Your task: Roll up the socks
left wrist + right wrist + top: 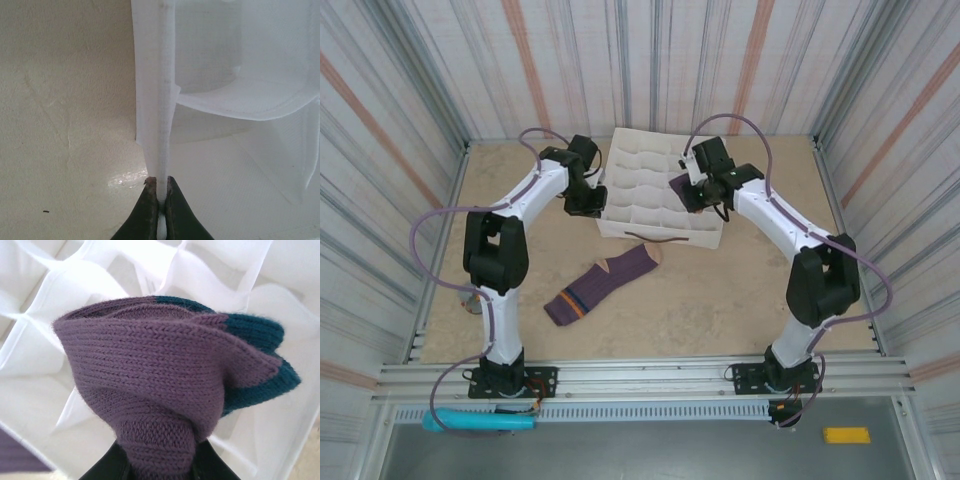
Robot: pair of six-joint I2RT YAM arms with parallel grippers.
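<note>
One purple sock (605,283) with a peach toe and navy-orange stripes lies flat on the table in front of the white cell organizer (640,232). The other sock (165,385), purple with dark teal, is bunched into a roll. My right gripper (157,462) is shut on it and holds it above the organizer's cells (45,300); the same gripper (685,190) hangs over the organizer's right part. My left gripper (159,184) is shut on the organizer's thin left wall (159,100), and it stands at that box's left edge (588,205).
Striped curtain walls close in the table on three sides. A metal rail (640,378) runs along the near edge by the arm bases. A teal object (480,422) and a yellow block (846,435) lie below the rail. Bare tabletop (720,300) surrounds the flat sock.
</note>
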